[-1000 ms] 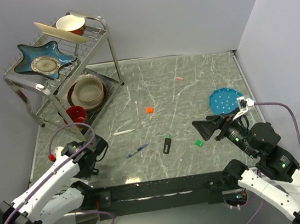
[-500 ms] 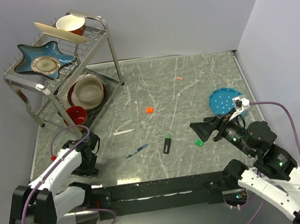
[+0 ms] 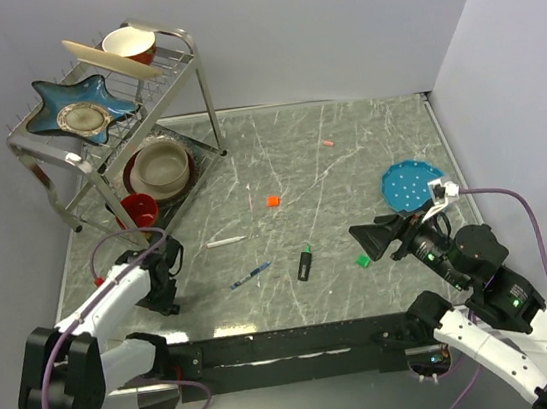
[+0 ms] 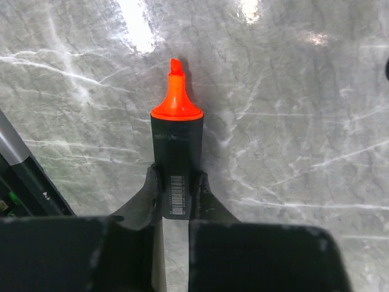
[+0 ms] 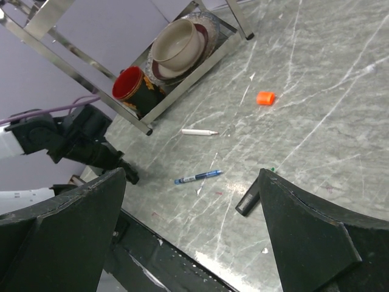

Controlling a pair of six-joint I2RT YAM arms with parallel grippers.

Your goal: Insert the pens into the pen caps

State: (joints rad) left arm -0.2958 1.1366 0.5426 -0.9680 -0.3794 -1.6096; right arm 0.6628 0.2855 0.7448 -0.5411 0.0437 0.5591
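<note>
- The left gripper [image 4: 176, 185] is clamped on a black highlighter [image 4: 176, 143]. Its two fingers [image 4: 150, 193] press the barrel from either side, at the barcode label.
- In the left wrist view that highlighter sticks out past the fingertips toward the top of the frame. Its uncapped orange tip [image 4: 175, 91] is over the grey marble table [image 4: 292, 121].
- In the top view this gripper is at the lower left of the frame, just below the metal dish rack [image 3: 113, 135].
- The right gripper [image 3: 366, 238] has its jaws spread wide and nothing between them. It hangs right of centre in the top view.
- The green cap [image 3: 362, 261] lies just below the right gripper's jaws in the top view.
- A second black highlighter [image 3: 304, 263] lies left of the green cap, near the right gripper.
- The dark-blue ballpoint [image 3: 251, 275] and the white pen [image 3: 226, 241] lie between the two grippers, touching neither.
- The orange cap [image 3: 272, 202] sits above them near the frame's centre, and the pink cap [image 3: 327, 143] is further up and to the right.
</note>
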